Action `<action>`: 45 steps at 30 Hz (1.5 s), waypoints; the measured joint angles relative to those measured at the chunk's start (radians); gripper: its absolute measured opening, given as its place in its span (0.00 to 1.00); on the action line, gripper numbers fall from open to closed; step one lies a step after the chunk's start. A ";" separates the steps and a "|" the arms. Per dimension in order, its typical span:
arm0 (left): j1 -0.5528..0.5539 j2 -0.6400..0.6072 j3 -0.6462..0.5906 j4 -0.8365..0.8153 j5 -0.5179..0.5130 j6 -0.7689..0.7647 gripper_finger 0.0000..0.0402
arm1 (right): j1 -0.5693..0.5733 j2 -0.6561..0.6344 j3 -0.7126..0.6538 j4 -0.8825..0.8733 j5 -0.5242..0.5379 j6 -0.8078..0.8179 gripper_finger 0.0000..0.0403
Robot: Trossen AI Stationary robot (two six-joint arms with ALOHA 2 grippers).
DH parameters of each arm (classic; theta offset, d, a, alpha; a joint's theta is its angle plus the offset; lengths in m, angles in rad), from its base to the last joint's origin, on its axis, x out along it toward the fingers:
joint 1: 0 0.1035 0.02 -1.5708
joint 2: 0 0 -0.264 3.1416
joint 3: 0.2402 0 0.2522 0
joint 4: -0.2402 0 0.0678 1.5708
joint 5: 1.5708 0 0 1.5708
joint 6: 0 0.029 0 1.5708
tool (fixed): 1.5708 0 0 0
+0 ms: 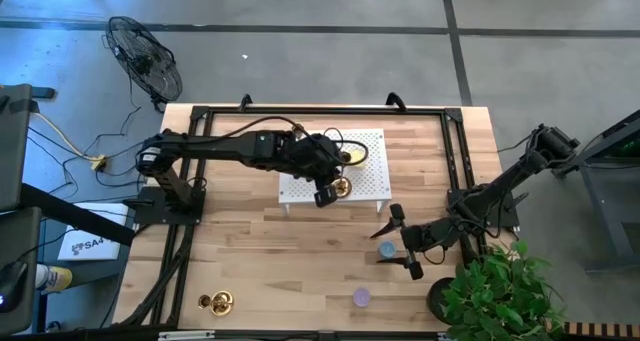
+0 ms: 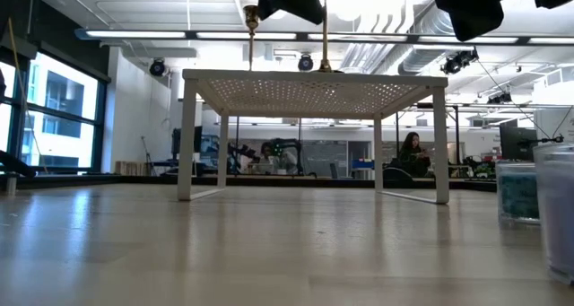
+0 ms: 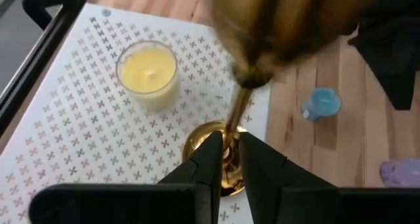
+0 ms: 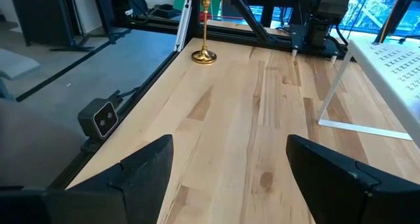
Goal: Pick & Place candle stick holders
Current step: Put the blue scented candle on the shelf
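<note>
A white perforated rack [image 1: 365, 181] stands mid-table. My left gripper [image 1: 330, 192] reaches over its near edge and is shut on a gold candle stick holder [image 3: 231, 129], which stands on its round base [image 3: 197, 144] on the rack top. A second holder [image 2: 251, 37] stands on the rack in the low view. A third [image 1: 215, 302] stands on its base near the table's near left corner, also in the right wrist view [image 4: 205, 27]. My right gripper [image 1: 400, 243] waits open at the near right, with nothing between its fingers [image 4: 230, 165]. My left gripper has the holder's thin stem [image 3: 231, 140], well above the base, between its two fingers [image 3: 211, 159]. They come slanting down from the table's left and lie across the stem. The holder is upright with its base on the rack, and its blurred cup top [image 3: 275, 33] is close to the camera.
A yellow candle in a glass [image 3: 147, 73] sits on the rack beyond the held holder. A blue candle [image 1: 386, 249] and a purple one [image 1: 361, 298] sit on the table near my right gripper. A potted plant [image 1: 495, 296] stands at the near right corner.
</note>
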 joint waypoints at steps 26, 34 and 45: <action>0.000 -0.026 0.006 0.015 -0.004 0.000 0.13 | 0.000 0.000 0.000 0.000 0.003 0.000 0.72; 0.000 -0.057 0.005 -0.025 -0.010 -0.026 0.13 | 0.000 0.000 0.000 0.000 0.003 0.000 0.72; -0.006 -0.058 0.005 -0.125 -0.012 -0.057 0.13 | 0.000 0.000 0.000 0.000 0.003 0.000 0.72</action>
